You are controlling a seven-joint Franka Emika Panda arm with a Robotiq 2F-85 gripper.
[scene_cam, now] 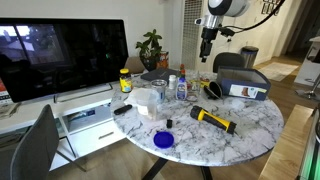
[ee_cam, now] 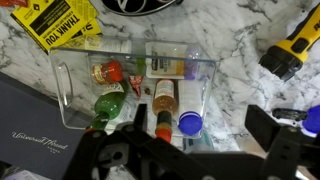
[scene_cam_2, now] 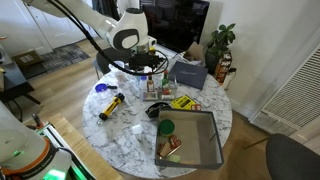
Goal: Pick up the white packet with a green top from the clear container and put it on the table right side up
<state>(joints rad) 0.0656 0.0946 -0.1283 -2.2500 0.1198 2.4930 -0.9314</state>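
Note:
In the wrist view the clear container (ee_cam: 66, 96) lies on the marble table (ee_cam: 240, 50), straight below me. It holds several small bottles and a pale packet with a greenish end (ee_cam: 165, 68) lying flat against its far wall. My gripper (ee_cam: 200, 125) is open and empty, its dark fingers hanging above the container's near end, over a blue-capped bottle (ee_cam: 190, 123). In both exterior views the gripper (scene_cam: 207, 45) (scene_cam_2: 150, 66) is well above the container (scene_cam: 180, 88) (scene_cam_2: 160, 86). The packet is too small to make out there.
In the container lie a brown sauce bottle (ee_cam: 165, 98), a green bottle (ee_cam: 105, 105) and a red item (ee_cam: 112, 72). Around it are a yellow card (ee_cam: 60, 22), a yellow flashlight (ee_cam: 290, 55) (scene_cam: 215, 120), a dark box (ee_cam: 35, 130) and a blue lid (scene_cam: 163, 140). A grey tray (scene_cam_2: 205, 150) sits at the table's edge.

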